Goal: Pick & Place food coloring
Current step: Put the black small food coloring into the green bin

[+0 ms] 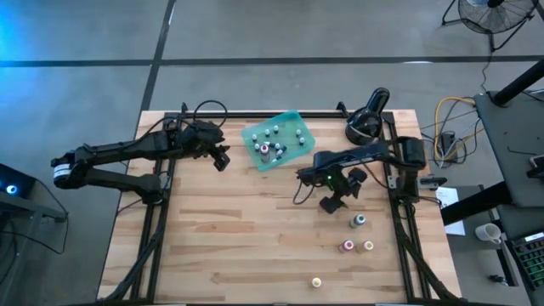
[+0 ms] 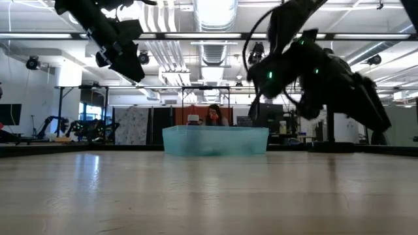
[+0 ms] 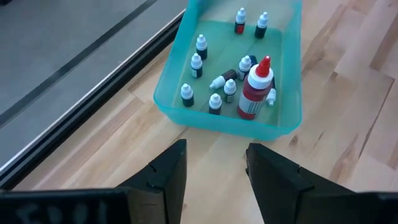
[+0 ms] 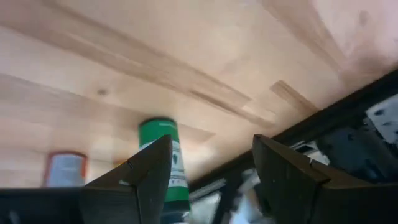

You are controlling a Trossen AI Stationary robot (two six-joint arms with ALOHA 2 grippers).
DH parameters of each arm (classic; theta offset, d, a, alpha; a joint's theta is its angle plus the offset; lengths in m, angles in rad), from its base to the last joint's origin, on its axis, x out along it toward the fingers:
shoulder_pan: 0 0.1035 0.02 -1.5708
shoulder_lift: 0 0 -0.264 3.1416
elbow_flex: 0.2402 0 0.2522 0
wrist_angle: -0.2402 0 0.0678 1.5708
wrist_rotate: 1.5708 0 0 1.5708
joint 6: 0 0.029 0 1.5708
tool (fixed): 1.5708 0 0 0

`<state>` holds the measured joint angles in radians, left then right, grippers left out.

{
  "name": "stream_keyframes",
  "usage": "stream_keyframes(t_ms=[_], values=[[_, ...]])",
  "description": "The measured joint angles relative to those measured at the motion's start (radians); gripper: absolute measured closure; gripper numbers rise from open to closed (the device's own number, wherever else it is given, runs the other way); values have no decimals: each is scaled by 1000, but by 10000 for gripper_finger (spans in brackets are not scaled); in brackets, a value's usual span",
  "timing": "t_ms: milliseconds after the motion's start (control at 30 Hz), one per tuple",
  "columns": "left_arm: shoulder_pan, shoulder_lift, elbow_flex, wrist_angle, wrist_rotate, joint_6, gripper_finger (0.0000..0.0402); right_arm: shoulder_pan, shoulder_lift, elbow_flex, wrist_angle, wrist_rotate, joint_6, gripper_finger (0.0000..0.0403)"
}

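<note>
Four small bottles stand loose on the table; one teal tray holds about ten more.

A translucent teal tray held white-capped food coloring bottles and a taller red bottle; the table was pale, striped wood.

1. The high view looks straight down, far enough to take in the whole tabletop
2. The low view sits at tabletop height, facing level across to the teal tray and the room behind
3. The left wrist view looks closely down into that same tray
4. The right wrist view faces the tabletop from very near
</note>
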<state>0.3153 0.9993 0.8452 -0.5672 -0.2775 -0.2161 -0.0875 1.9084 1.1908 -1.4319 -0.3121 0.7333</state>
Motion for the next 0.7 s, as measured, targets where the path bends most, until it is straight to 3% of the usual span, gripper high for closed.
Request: stream_keyframes(t_ms=[200, 467, 700], values=[[1, 0, 0, 0, 0, 0, 261, 64, -220, -60, 88, 29, 233, 186], [4, 0, 0, 21, 0, 5, 261, 169, -529, -172, 97, 1, 726, 186], [4, 0, 0, 25, 14, 5, 261, 229, -615, -234, 242, -2, 921, 186]])
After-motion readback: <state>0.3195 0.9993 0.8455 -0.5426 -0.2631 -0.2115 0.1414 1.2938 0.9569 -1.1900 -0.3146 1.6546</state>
